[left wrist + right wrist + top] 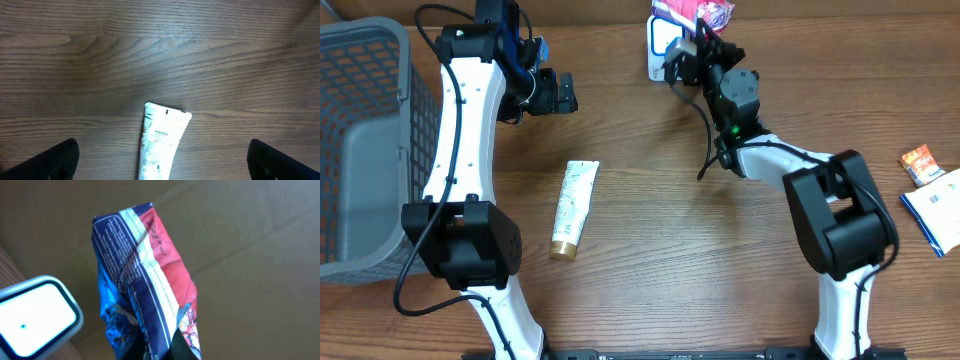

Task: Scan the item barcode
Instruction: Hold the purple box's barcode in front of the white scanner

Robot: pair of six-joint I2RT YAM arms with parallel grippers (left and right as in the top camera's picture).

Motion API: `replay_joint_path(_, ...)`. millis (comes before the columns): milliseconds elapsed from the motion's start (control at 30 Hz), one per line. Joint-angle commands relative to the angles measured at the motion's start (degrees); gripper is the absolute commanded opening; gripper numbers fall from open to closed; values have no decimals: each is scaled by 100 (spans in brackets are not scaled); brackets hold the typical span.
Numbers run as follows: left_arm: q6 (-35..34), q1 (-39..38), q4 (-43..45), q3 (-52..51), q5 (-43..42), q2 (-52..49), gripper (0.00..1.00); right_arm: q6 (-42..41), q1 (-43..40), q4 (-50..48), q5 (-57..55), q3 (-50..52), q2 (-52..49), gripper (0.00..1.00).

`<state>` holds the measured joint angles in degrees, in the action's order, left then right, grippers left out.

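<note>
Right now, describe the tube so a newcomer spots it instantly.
Find the grey basket at the far left, then look right past the left arm. The tube lies flat on the wooden table, the only long white thing, with a gold cap.

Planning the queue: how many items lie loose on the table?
3: tube left of centre, orange packet at right edge, white-blue pouch below it. Basket may hide more.

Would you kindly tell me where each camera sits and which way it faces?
Overhead: above the table, looking down on left gripper, right gripper and tube.
Left wrist: looks down at the tube; its open fingers show at bottom corners.
Right wrist: faces the held snack bag and white scanner.
Shared: the first two show the tube.
</note>
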<state>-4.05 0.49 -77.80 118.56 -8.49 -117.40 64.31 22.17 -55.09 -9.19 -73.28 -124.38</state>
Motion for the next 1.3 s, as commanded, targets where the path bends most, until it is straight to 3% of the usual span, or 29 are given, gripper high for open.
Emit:
replay_joint_path(0, 129, 24, 7, 79, 11, 90, 100, 1287, 31, -479, 140, -149, -400, 4)
replay_joint_path(133, 129, 24, 7, 79, 11, 90, 100, 1718, 52, -922, 352, -149, -800, 4)
replay_joint_path(1033, 129, 24, 7, 79, 11, 90, 100, 1499, 101, -831, 546, -455, -841, 4)
replay_joint_path(1267, 129, 24, 7, 79, 11, 90, 100, 1309, 103, -914, 153, -518, -833, 4)
